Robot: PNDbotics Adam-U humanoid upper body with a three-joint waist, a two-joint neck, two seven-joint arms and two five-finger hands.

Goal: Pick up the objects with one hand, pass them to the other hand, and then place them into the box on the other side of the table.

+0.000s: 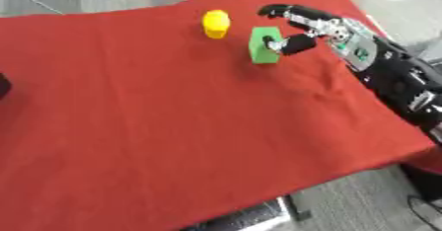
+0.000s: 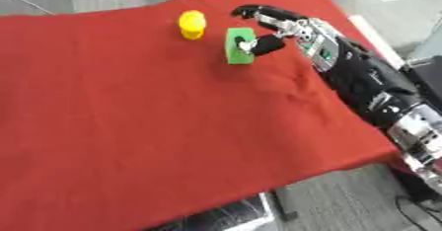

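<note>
red cloth (image 1: 155, 126) is covering the table, with grey floor showing around it. judging by the scene, the task is only beginning: nothing is lifted or passed yet, and no box is showing. the green block (image 1: 263, 45) is standing on the cloth toward the far edge, a yellow piece (image 1: 216, 23) just beside it. the right hand (image 1: 324, 30) is reaching in from the right, thumb touching the block and fingers arching above it, not yet closing around it.

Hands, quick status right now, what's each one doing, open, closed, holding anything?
Right hand: open around the green block, thumb touching its side, fingers arched above it, not yet closed.
Left hand: only a dark tip in view at the left edge.
</note>
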